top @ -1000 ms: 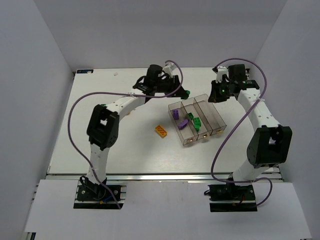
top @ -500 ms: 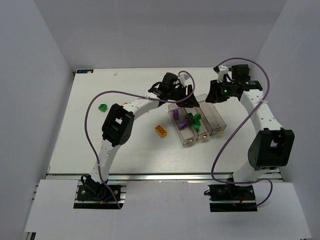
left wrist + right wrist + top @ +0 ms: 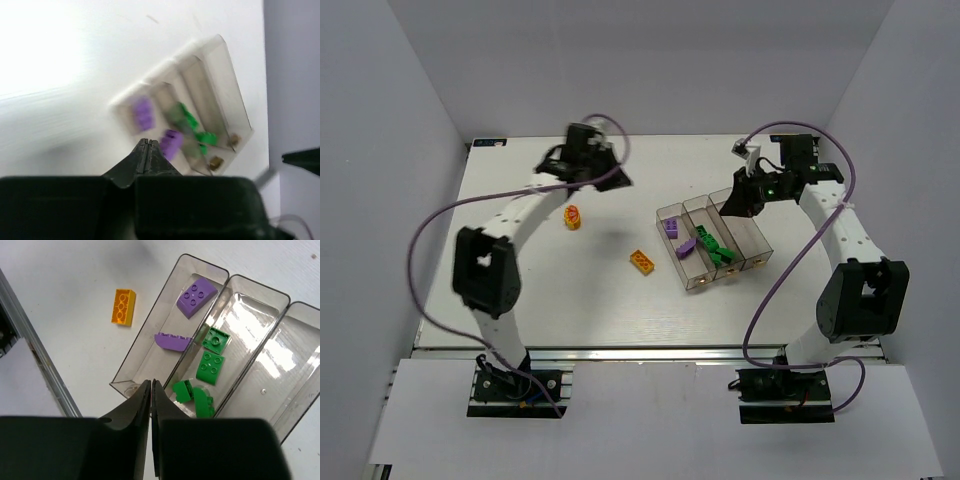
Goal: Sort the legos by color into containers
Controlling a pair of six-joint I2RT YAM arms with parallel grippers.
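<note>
At ten o'clock from the bins (image 3: 752, 240), the left claw (image 3: 146, 142) is hovering shut, empty — needing to widen squarely over the yellow-orange brick (image 3: 573, 217); the right claw (image 3: 151, 385) is hanging near-shut, empty.

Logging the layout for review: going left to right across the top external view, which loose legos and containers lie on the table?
yellow-orange lego → orange lego → containers

table (image 3: 590, 300): white | walls (image 3: 640, 60): grey, three sides | rail (image 3: 650, 352): metal, table's near edge
</note>
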